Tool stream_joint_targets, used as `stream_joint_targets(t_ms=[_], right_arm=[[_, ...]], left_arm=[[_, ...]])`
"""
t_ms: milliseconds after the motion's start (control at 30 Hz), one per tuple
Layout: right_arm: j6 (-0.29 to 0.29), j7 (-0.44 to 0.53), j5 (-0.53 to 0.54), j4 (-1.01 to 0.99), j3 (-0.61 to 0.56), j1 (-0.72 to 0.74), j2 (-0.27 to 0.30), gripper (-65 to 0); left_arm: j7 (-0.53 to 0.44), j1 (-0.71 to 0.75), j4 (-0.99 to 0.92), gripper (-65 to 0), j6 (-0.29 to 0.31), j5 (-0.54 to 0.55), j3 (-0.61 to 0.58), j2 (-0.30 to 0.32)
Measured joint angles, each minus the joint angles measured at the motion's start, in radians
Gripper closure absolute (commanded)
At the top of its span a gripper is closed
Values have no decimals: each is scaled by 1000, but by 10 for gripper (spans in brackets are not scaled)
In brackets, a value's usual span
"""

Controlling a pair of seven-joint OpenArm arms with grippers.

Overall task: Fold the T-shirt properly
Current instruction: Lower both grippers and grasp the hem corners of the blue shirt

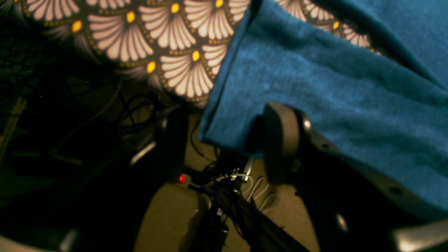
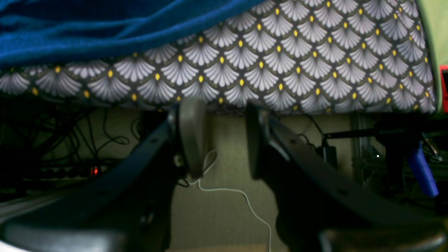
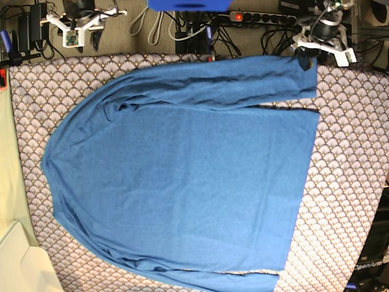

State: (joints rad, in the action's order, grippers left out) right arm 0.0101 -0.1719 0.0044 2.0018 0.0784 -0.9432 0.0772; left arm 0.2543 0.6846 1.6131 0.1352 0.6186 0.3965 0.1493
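The blue T-shirt [image 3: 182, 176] lies flat on the scallop-patterned tablecloth [image 3: 346, 152], its upper sleeve folded across towards the far right corner. My left gripper [image 1: 227, 140] is at the table's far edge. Its jaws are open and straddle the sleeve cuff [image 1: 224, 122], which hangs between the fingers. One grey finger [image 1: 280, 140] touches the cloth; the other stands clear of it. In the base view that gripper [image 3: 304, 59] sits on the cuff corner. My right gripper [image 2: 224, 140] is open with nothing in it, just off the table's edge, and the shirt [image 2: 87, 28] is down to its right.
Beyond the far edge are the floor, tangled cables and a power strip with a red light [image 3: 238, 16]. A pale green sheet [image 3: 9, 182] and a cream object [image 3: 24, 267] lie at the left. The right arm's mount [image 3: 79, 21] stands at the far left.
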Motion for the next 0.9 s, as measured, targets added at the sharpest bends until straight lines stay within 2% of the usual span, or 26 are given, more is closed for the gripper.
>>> stream_joint_targets(t_ms=[100, 200, 300, 467, 700, 800, 900], right_arm=[[0, 0, 0, 0, 0, 1, 0, -212], [0, 0, 0, 0, 0, 0, 0, -212], [0, 0, 0, 0, 0, 3, 0, -212], [0, 0, 0, 0, 0, 6, 2, -213], [3, 0, 0, 0, -5, 39, 35, -215], [63, 0, 0, 0, -3, 64, 79, -215], [99, -36, 0, 0, -1, 92, 80, -215]], left_arm=[[0, 0, -2, -176, -1, 0, 0, 0], [-12, 2, -2, -1, -4, -2, 2, 0], [-19, -5, -1, -17, -3, 0, 3, 0], [-3, -10, 10, -4, 0, 0, 1, 0], [1, 4, 51, -4, 0, -4, 1, 1], [0, 4, 81, -4, -2, -8, 1, 11], [19, 4, 117, -4, 0, -7, 1, 13]])
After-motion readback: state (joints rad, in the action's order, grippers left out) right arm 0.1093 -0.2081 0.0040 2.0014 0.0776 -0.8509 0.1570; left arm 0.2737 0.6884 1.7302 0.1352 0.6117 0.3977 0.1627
